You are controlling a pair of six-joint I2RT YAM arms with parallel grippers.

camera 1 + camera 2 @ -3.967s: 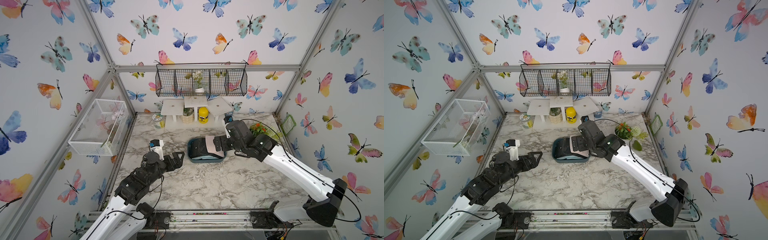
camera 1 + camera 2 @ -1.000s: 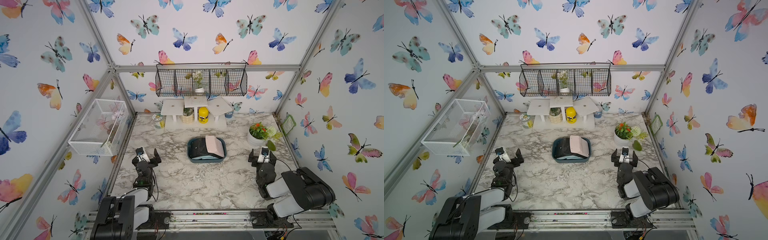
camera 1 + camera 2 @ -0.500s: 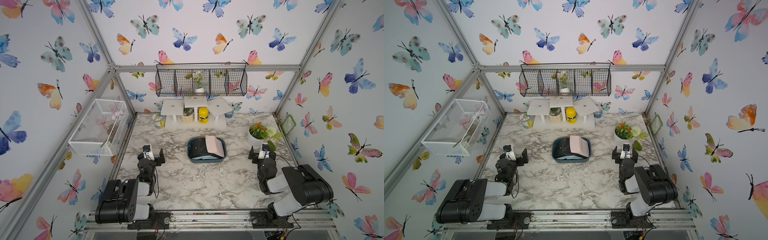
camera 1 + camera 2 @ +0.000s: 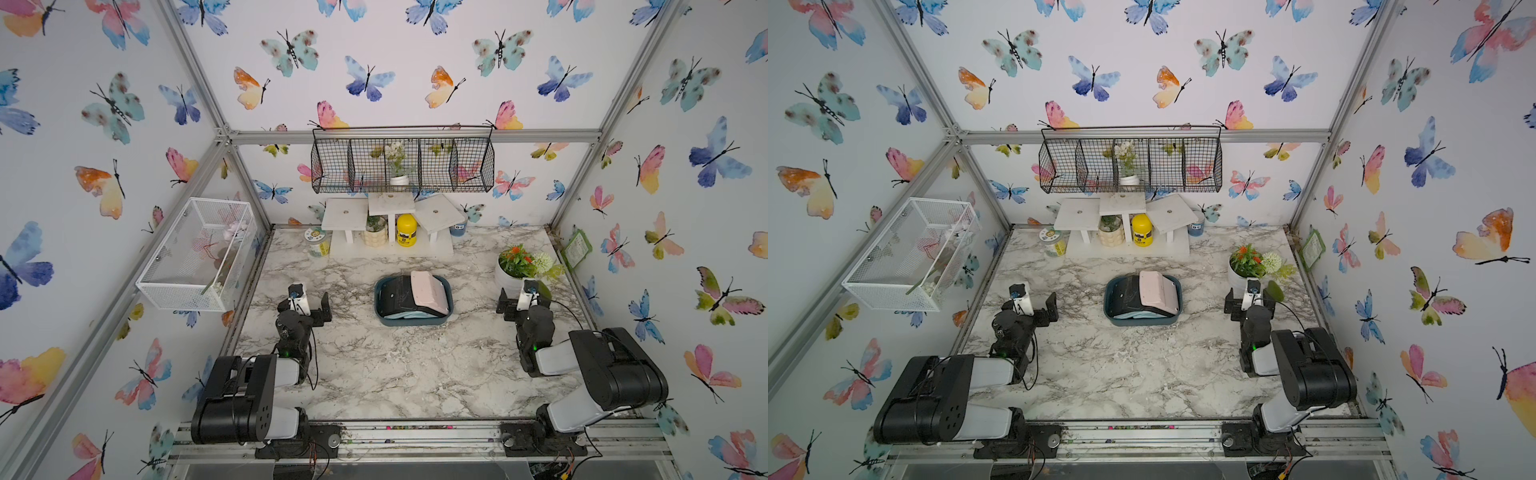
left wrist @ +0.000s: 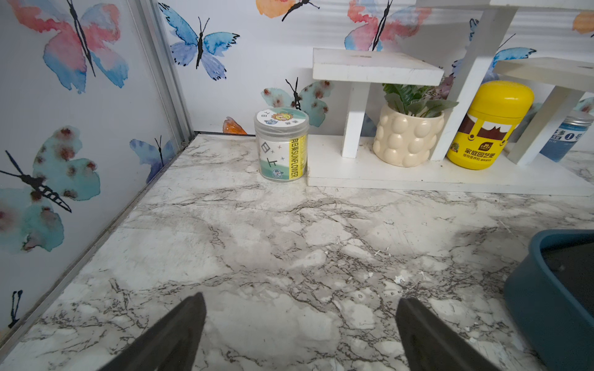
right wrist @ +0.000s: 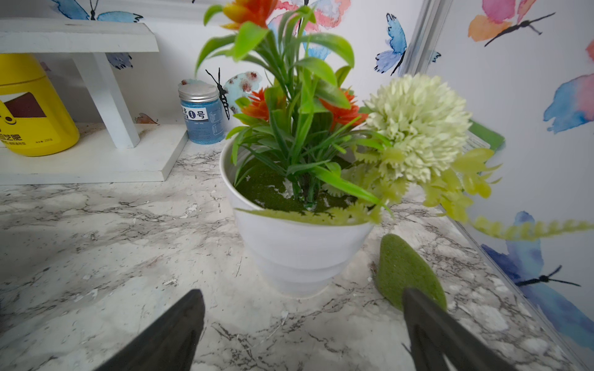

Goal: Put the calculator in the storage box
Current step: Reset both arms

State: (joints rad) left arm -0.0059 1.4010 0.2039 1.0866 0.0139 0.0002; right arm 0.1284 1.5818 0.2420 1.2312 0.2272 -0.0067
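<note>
We judge the pink calculator (image 4: 430,291) light, rigid and slick, best pinched across its long edges. It lies tilted on a black item (image 4: 395,296) at the 3 o'clock side of the storage box (image 4: 411,322). The left gripper (image 5: 300,302) and right gripper (image 6: 303,295) are spread and empty.

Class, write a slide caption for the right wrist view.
Open right tool faces a white flower pot on the marble table.

You see walls (image 4: 395,62) papered with watercolour butterflies, joined by aluminium posts (image 4: 195,79). The marble-patterned tabletop (image 4: 395,374) is evenly lit. A white tiered stand (image 4: 436,216) sits against the back wall, below a black wire basket (image 4: 436,166).
</note>
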